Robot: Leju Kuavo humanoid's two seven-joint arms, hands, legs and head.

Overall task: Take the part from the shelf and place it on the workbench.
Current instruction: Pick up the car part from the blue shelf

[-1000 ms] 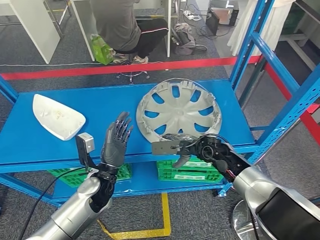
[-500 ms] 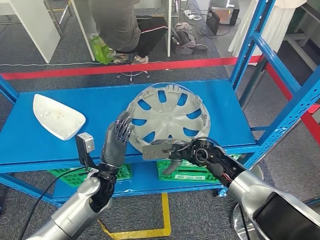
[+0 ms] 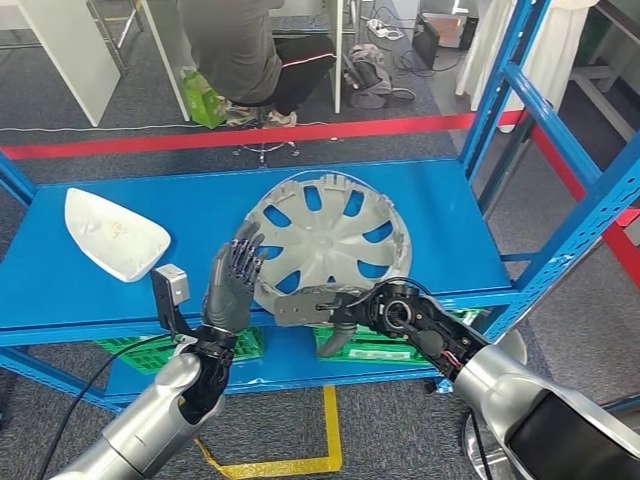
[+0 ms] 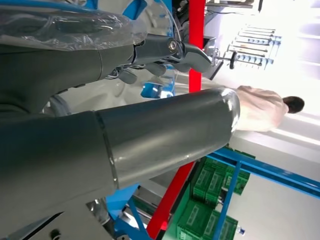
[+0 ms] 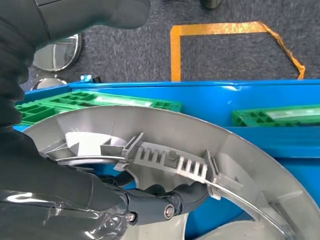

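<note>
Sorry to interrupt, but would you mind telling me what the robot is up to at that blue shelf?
It is taking a silver wheel cover off the blue shelf. The right robot hand grips the cover's near rim, fingers inside it, and the cover is tilted. The left robot hand is raised, open, beside the cover's edge. A white part lies further left.

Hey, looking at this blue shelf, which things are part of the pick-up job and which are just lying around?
Part of the job:
- round silver plastic hubcap, on the blue metal shelf
- right hand, gripping the hubcap's near rim
- left hand, fingers spread against its left edge

Just lying about:
- white curved plastic cover
- green plastic crates on the lower level
- seated person behind the red floor line
</note>
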